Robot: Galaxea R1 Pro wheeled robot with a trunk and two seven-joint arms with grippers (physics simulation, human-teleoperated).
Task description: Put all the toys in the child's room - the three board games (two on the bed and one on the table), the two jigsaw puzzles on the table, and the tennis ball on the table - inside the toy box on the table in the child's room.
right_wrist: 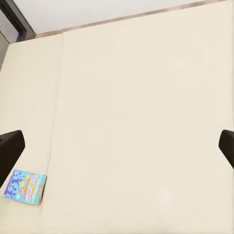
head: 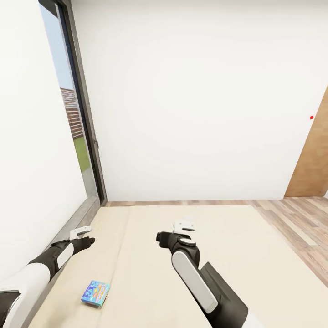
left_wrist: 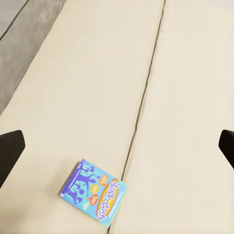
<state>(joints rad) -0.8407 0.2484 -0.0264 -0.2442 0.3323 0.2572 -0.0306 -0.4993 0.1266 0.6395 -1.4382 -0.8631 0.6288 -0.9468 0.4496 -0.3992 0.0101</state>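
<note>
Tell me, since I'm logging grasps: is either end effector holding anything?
Nothing is held: both end effectors are open above the bed, and the blue board game lies untouched on it.

One small flat blue printed card board game box lies on one low wide bed with a beige mattress; that mattress is made of two parts, split by one seam. Two black-and-white robot arms reach forward, each ending in one gripper: the left gripper and the right gripper. One tall dark-framed window stands in the wall. The white wall beside one brown wooden door carries one small red dot.
</note>
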